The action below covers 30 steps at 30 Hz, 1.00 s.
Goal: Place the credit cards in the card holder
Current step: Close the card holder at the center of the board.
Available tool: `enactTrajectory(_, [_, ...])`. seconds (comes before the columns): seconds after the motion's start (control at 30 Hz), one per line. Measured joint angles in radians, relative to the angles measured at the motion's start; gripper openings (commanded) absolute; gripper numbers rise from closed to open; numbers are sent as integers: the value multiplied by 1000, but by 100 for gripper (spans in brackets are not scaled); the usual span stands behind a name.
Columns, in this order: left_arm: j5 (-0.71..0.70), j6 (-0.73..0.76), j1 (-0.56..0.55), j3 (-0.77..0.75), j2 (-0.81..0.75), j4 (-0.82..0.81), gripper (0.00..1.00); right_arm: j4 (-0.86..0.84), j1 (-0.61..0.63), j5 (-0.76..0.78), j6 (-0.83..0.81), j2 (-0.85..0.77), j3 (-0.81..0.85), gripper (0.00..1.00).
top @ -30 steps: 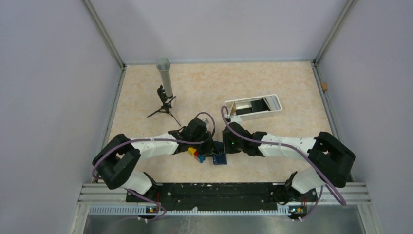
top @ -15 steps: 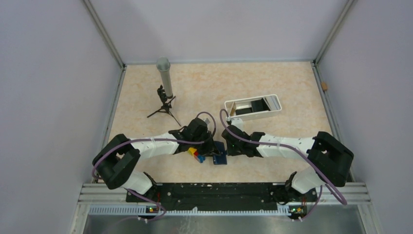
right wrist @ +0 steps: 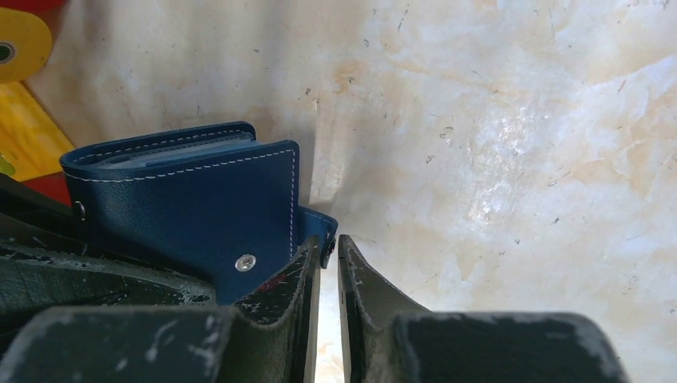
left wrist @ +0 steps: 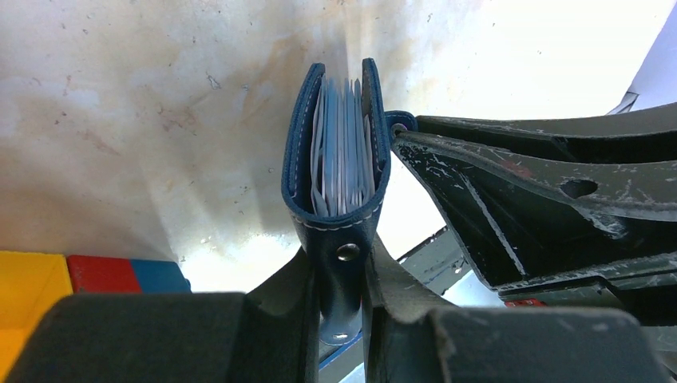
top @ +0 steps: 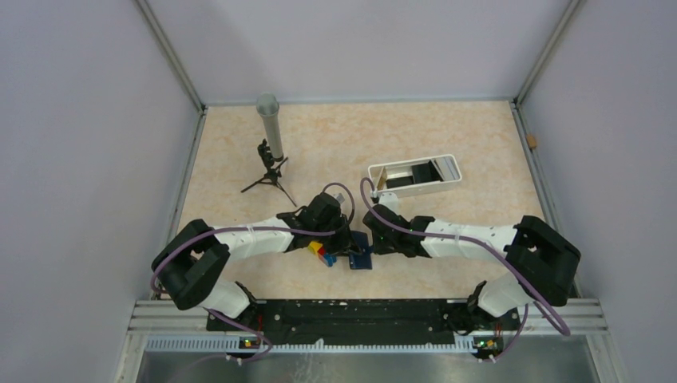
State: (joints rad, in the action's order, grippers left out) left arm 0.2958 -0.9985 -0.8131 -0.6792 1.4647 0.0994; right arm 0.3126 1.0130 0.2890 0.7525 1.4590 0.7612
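Note:
The navy card holder (left wrist: 297, 171) stands on edge, half open, with pale inner leaves showing. My left gripper (left wrist: 342, 267) is shut on its snap-stud tab and holds it upright just above the table. The holder also shows in the top view (top: 361, 260) and the right wrist view (right wrist: 184, 207). My right gripper (right wrist: 326, 249) sits against the holder's right edge by the small strap tab, jaws nearly together with the tab's end between their tips. A yellow-gold card (top: 382, 177) leans at the left end of the white tray. I cannot pick out the greyish card.
Yellow, red and blue toy bricks (top: 321, 252) lie just left of the holder, under my left gripper (top: 348, 244). The white oblong tray (top: 449, 163) stands behind my right gripper (top: 370, 239). A microphone on a small tripod (top: 270, 132) stands at the back left.
My right gripper turned and shifted slightly toward the holder a second ago, then kept moving slowly. My left gripper and the holder have not moved.

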Motion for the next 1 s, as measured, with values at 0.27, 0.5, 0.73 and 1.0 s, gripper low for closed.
enactTrajectory(0.27, [-3, 2, -5, -4, 1, 6, 0, -11, 0, 3, 0, -26, 0, 8])
enactTrajectory(0.5, [-4, 2, -6, -5, 1, 7, 0, -13, 0, 2, 0, -26, 0, 7])
enactTrajectory(0.73, [-6, 2, -7, -5, 1, 8, 0, -6, 0, 3, 0, -25, 0, 7])
enactTrajectory(1.0, [-6, 2, -8, -5, 1, 8, 0, 15, 0, 6, 3, -17, 0, 9])
